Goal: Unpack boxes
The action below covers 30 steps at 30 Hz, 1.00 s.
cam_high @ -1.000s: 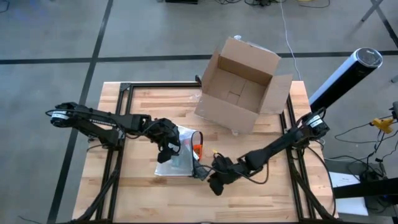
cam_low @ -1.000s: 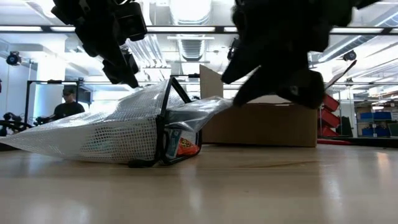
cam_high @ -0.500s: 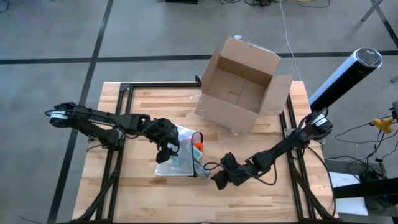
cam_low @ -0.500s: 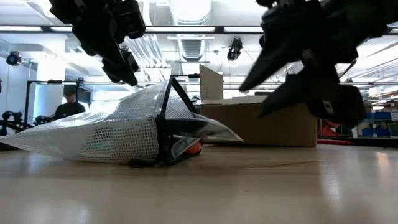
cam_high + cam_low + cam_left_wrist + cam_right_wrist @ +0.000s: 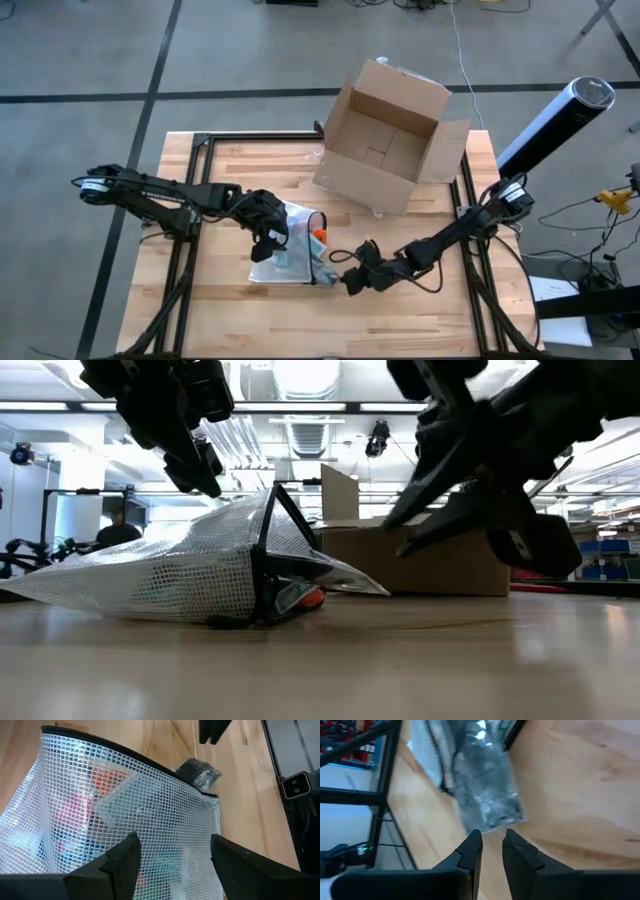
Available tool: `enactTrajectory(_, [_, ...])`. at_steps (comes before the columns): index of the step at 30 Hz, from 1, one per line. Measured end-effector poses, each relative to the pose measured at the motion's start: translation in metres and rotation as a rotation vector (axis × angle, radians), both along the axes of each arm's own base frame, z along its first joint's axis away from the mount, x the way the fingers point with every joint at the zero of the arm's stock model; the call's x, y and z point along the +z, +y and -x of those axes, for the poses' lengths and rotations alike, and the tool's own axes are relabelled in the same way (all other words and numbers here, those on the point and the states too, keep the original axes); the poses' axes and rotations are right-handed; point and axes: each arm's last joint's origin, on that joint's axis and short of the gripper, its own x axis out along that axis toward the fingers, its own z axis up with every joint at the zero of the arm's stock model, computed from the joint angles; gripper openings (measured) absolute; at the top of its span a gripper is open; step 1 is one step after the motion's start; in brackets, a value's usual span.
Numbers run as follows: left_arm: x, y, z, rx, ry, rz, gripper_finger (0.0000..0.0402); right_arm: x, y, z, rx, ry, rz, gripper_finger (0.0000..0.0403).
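Cardboard is what you are after: one brown corrugated box [image 5: 388,137] stands at the far edge of the table [image 5: 230,170], right of centre, its flaps folded out and its mouth open upward. You can see bare brown floor panels inside it from the high view. In the low view the box [image 5: 440,560] sits behind everything else, well apart from both arms.

You have open wood along the whole near edge and at the near right corner. The far left part is bare too, bounded by a black frame [image 5: 250,138] that runs along the tabletop.

Count one mesh zip pouch [image 5: 288,248] lying flat near the middle, with something orange [image 5: 317,236] showing at its open end. A clear plastic packet [image 5: 487,795] pokes out of that end.

Your left gripper [image 5: 272,238] hangs over the pouch, fingers [image 5: 120,865] spread wide above the mesh [image 5: 125,815], not touching it. Your right gripper [image 5: 352,281] sits just beside the pouch's open end, its fingers [image 5: 470,852] close together with only a narrow gap, holding nothing, tips near the packet.
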Motion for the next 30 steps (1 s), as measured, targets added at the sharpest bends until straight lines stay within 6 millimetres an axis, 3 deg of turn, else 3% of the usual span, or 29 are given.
enactTrajectory(9, [0.001, 0.000, 0.001, 0.007, -0.003, 0.006, 0.0220, -0.002, 0.000, 0.001, 0.069, 0.022, -0.003, 0.0005])
enactTrajectory(18, [0.019, 0.000, -0.008, 0.007, -0.133, -0.015, 0.0220, -0.002, -0.011, -0.004, 0.057, 0.023, 0.017, 0.0001])
enactTrajectory(23, [0.026, 0.002, -0.022, -0.009, -0.165, -0.155, 0.0220, -0.002, -0.025, -0.010, 0.038, 0.023, 0.044, 0.0000])
enactTrajectory(30, [0.040, 0.001, -0.043, -0.253, -0.195, -0.391, 0.0220, -0.003, -0.036, -0.014, 0.076, 0.030, 0.068, 0.0000])
